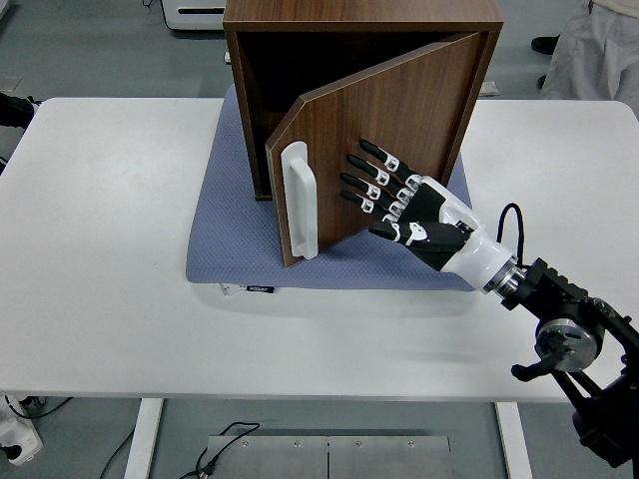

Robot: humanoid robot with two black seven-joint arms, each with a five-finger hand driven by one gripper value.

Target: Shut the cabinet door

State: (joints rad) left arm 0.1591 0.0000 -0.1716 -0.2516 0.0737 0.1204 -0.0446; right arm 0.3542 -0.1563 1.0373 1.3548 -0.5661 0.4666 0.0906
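Observation:
A dark wooden cabinet stands on a blue-grey mat at the back middle of the table. Its door, hinged on the right side, stands a little less than half open. A white handle runs down the door's free left edge. My right hand lies flat against the door's outer face, fingers spread and straight, holding nothing. The right arm comes in from the lower right. My left arm shows only as a dark bit at the far left edge.
The white table runs wide to the left and in front of the mat. A person's light trousers show at the top right corner. A white unit stands on the floor behind the table.

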